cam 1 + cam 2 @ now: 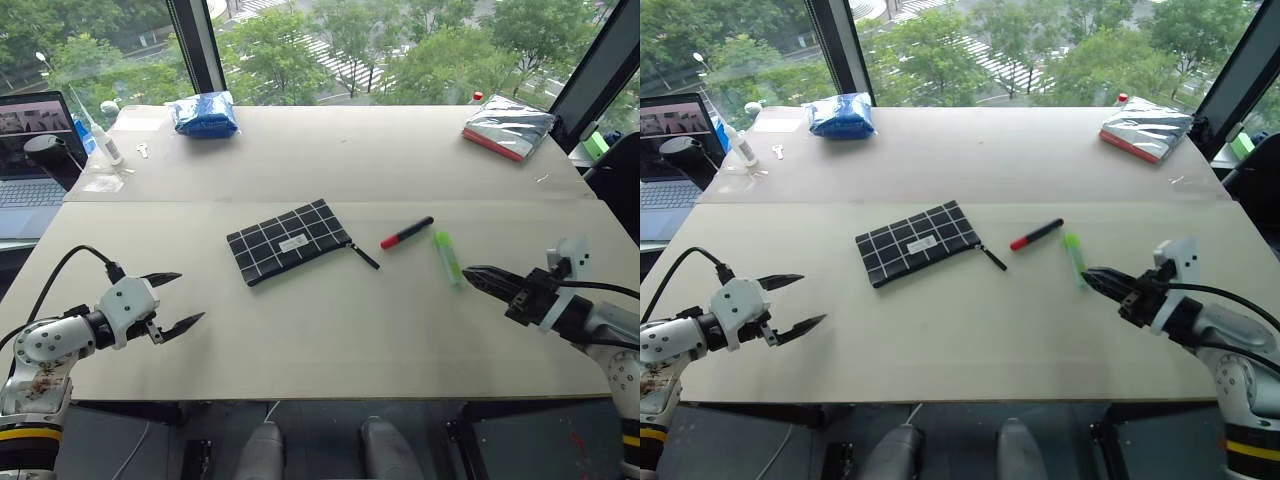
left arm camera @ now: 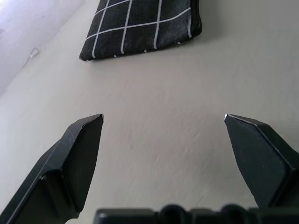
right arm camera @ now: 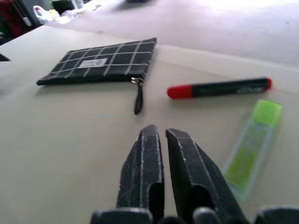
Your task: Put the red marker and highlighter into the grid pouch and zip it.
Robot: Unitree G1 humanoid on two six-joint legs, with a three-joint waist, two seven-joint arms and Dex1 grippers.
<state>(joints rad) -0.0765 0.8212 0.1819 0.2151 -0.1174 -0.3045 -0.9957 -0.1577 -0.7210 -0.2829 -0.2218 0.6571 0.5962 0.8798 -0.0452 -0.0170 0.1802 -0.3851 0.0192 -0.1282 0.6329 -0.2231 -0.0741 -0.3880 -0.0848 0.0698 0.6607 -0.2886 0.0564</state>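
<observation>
We see grid pouch (image 1: 289, 241) lying flat at table (image 1: 330, 340) centre, zipper strap (image 1: 364, 256) trailing toward lower right. Red marker (image 1: 406, 233) just right of strap, apart from it. Highlighter (image 1: 448, 257) beside marker, lower right of it, not touching. Left gripper (image 1: 184, 301) at lower left of frame, fingers spread wide, holding nothing, well apart from pouch. Right gripper (image 1: 471, 273) at right edge, fingers pressed together, empty, tip just beside highlighter. Blue bag (image 1: 205, 114) upper left, silver packet (image 1: 507, 127) upper right.
</observation>
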